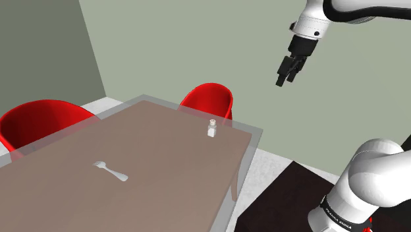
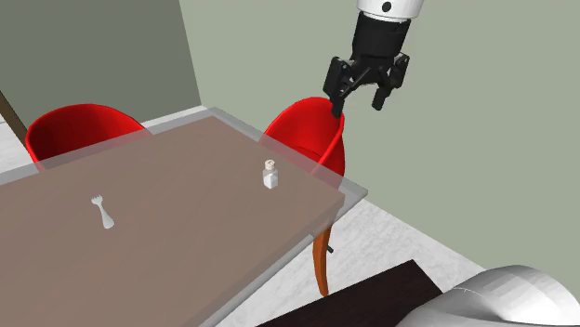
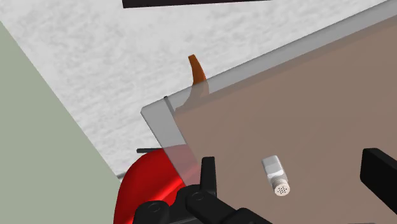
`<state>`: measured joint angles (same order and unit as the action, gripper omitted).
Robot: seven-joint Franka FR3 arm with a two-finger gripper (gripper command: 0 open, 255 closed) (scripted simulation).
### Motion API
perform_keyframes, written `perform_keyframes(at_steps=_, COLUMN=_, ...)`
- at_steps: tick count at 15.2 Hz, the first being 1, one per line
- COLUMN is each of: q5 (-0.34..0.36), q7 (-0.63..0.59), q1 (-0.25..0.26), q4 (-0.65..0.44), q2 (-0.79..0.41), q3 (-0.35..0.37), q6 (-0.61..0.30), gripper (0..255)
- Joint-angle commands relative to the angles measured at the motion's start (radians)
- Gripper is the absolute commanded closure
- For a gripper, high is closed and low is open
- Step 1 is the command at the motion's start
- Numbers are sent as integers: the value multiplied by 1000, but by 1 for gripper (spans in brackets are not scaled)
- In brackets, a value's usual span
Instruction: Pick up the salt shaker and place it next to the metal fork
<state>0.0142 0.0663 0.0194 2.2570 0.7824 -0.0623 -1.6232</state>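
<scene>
The all-black gripper [image 1: 285,78] hangs high in the air beyond the table's far right corner, its two fingers spread wide and nothing between them. Well below it, and toward the shoulder view's left, the small white salt shaker [image 1: 212,128] stands upright on the brown table [image 1: 151,158], close to that corner and just in front of a red chair [image 1: 209,99]. From the wrist view the salt shaker [image 3: 275,176] falls inside the gap of the open gripper [image 3: 295,178], nearer one finger than the other, its perforated cap showing. Its long axis is vertical, so the coming move looks like a long descent, slightly inward over the table, to straddle its sides. The metal fork [image 1: 110,171] lies flat well apart from the shaker, nearer and farther to the shoulder view's left.
</scene>
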Motion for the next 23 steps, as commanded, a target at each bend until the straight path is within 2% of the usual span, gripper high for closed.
perform_keyframes(at_steps=1, q5=0, q7=0, q1=0, q4=0, q2=0, q3=0, q6=0, gripper=0)
perform_keyframes(at_steps=6, q5=-12, q7=18, q1=20, q4=117, q2=-54, q3=0, q6=-203, gripper=0)
perform_keyframes(at_steps=12, q5=-30, q7=44, q1=48, q4=207, q2=-174, q3=0, q6=-453, gripper=0)
perform_keyframes(at_steps=18, q5=-57, q7=79, q1=82, q4=239, q2=-350, q3=-2, q6=-699, gripper=0)
perform_keyframes(at_steps=23, q5=-94, q7=120, q1=115, q4=218, q2=-528, q3=-5, q6=-889, gripper=0)
